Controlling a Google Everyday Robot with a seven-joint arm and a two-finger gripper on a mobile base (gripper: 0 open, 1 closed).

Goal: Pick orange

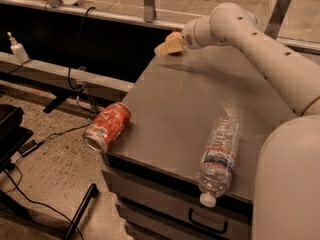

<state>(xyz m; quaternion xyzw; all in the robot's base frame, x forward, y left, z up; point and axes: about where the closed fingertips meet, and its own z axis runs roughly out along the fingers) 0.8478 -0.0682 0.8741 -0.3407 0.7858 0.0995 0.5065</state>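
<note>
Pincer [168, 47] at far table [180, 109] corner, beside round orange [173, 34]

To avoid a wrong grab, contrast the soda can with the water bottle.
The soda can is red-orange and dented; the water bottle is clear with a white cap. The can is shorter, the bottle longer. The can overhangs the table's left edge; the bottle lies at its front. Both lie on their sides. The gripper is at the far edge.

Reaches a white arm [260, 51] in from the near right, up across the right edge of the worktop [185, 109] and back toward its far side. Holds the gripper [169, 46] low over the far left corner, tip pointing left.
</note>
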